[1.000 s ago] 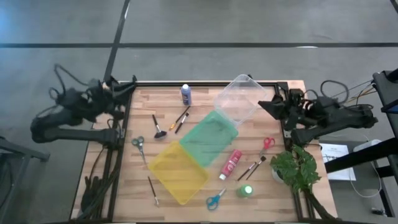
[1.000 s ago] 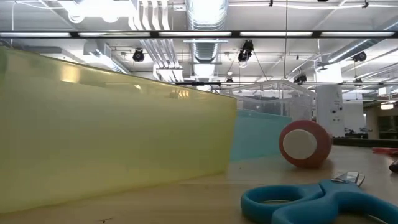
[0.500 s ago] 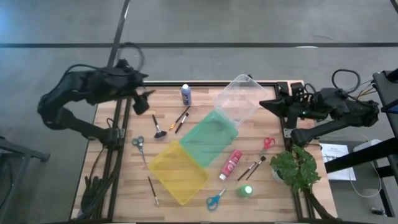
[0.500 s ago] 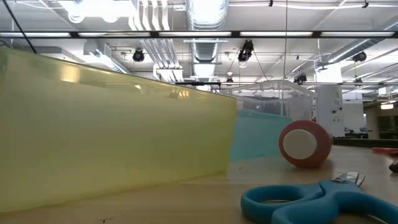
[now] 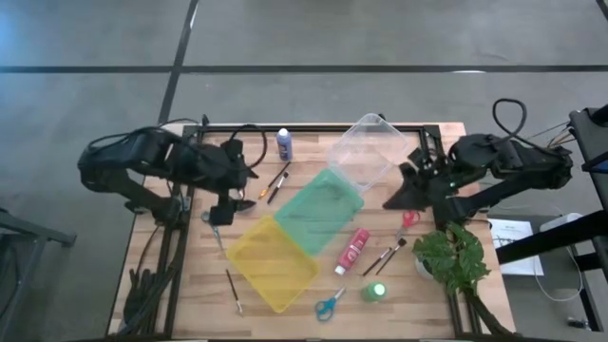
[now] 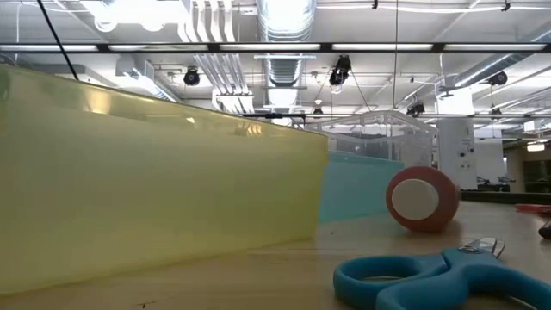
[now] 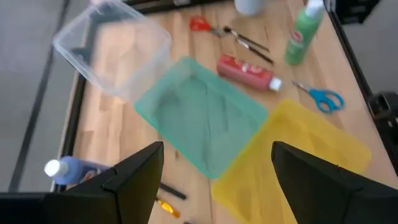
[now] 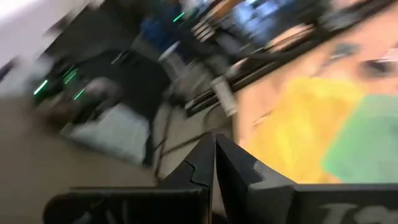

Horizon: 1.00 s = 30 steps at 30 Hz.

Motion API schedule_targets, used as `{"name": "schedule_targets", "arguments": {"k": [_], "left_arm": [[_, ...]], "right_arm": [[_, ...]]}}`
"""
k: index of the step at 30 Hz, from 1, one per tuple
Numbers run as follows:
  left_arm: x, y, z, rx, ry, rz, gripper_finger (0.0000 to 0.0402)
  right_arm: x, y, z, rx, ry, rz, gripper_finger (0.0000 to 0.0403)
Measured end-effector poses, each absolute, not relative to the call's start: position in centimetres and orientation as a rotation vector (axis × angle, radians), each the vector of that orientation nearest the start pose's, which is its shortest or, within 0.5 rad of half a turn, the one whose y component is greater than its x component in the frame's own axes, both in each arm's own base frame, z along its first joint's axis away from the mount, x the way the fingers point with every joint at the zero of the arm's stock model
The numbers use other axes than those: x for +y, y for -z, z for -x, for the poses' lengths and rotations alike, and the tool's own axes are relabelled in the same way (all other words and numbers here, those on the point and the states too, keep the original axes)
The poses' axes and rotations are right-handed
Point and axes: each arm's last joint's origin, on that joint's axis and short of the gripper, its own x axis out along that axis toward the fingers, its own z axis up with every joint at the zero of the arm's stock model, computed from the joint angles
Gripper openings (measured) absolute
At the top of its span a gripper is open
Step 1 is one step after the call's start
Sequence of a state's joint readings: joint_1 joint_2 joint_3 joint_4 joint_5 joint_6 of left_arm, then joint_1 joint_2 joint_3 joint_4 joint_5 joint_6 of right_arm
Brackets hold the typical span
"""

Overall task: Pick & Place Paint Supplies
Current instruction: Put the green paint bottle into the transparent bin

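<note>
Both arms swing in: my left gripper (image 5: 226, 195) spread above scissors (image 5: 211, 218), right gripper (image 5: 394, 198) pinched empty; may nudge brushes (image 5: 276, 180).

Two dark jointed arms (image 5: 142, 161), looped black cables.

- No words, numbers or brand names can be read in any view.
- The red paint bottle (image 7: 246, 70) carries a pale label, too blurred to read.
- The blue paint bottle (image 5: 283, 144) shows a white label patch with no legible print.
- A sheet of paper (image 5: 514, 242) beside the table has print too small to make out.
</note>
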<state>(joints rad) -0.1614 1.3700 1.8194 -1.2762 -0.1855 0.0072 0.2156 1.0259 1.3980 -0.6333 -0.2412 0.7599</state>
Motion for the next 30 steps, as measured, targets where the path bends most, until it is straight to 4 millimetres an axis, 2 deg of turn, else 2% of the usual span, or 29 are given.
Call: {"name": "schedule_targets", "arguments": {"k": [3,5,8,12,17,20,27,30], "left_arm": [[-3.4,-45.7,-22.2,0.763,-0.056,-0.145,0.0308],[-3.4,-46.1,-21.9,0.733,-0.074,-0.132,0.0308],[-3.2,-46.4,-21.4,0.712,-0.096,-0.119,0.0308],[-3.1,-46.9,-20.6,0.684,-0.118,-0.11,0.0308],[-2.9,-47.4,-19.6,0.649,-0.131,-0.114,0.0308],[-2.7,-47.7,-19.1,0.634,-0.148,-0.118,0.0308],[-2.5,-47.8,-18.5,0.629,-0.17,-0.127,0.0308],[-2.4,-47.8,-18.2,0.642,-0.184,-0.136,0.0308]], "right_arm": [[5.4,-45.9,-18.9,0.459,-0.49,-0.684,0.0013],[5.7,-46.2,-19.8,0.465,-0.529,-0.645,0.0013],[5.6,-46.2,-21.2,0.523,-0.492,-0.642,0.0013],[5.2,-44.9,-22.5,0.701,-0.389,-0.659,0.0013],[5.3,-44.8,-23.6,0.732,-0.406,-0.68,0.0024],[5.4,-44.7,-24.0,0.739,-0.401,-0.691,0.0065],[5.5,-44.3,-24.6,0.752,-0.4,-0.639,0.0205],[5.5,-44.0,-24.5,0.769,-0.4,-0.605,0.0238]]}}
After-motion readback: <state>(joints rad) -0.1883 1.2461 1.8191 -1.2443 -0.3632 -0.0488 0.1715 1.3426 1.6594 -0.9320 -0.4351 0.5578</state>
